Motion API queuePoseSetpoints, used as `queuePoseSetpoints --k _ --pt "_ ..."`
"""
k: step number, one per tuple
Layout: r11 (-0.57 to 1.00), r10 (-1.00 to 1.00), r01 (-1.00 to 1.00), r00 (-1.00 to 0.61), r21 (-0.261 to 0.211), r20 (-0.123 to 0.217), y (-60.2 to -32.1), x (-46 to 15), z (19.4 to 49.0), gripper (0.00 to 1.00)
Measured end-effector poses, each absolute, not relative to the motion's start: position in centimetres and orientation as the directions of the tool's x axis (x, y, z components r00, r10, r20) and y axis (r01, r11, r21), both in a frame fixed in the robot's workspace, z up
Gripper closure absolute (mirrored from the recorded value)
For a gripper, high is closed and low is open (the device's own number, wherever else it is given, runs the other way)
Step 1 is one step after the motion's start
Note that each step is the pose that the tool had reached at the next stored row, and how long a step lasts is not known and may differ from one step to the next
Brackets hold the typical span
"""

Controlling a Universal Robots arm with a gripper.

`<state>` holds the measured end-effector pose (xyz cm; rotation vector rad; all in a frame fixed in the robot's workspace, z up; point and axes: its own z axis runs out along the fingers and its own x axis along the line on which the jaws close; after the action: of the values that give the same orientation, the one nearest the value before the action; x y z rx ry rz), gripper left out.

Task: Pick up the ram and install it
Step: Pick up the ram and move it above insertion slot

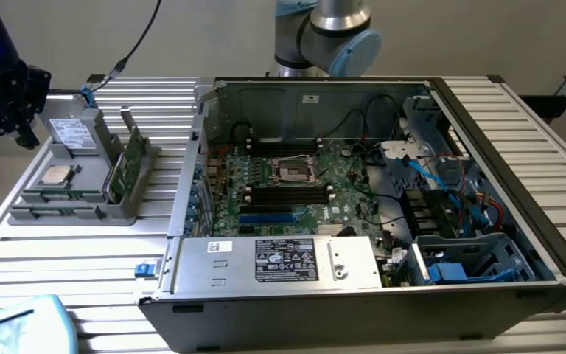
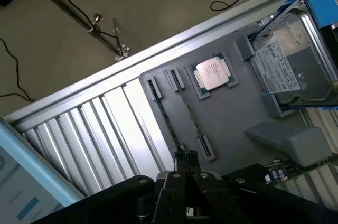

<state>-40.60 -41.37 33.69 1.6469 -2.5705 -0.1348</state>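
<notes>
Hovering with gripper (image 2: 185,156) above gray holder (image 2: 232,118), ram (image 2: 168,121) slotted edge-up beneath the jaws, presumably for pinching; jaws shut.

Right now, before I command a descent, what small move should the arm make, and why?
Probably just opening the jaws. The gripper hangs above the gray tray with its jaws shut, while the ram stands on edge in the tray's slot, untouched, so the jaws must part before they can straddle the stick.
</notes>
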Motion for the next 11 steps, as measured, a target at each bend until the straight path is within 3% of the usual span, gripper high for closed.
queuePoseSetpoints --k 11 --pt "0.350 -0.936 -0.931 -0.352 0.103 0.007 -41.35 -41.27 32.83 0.89"
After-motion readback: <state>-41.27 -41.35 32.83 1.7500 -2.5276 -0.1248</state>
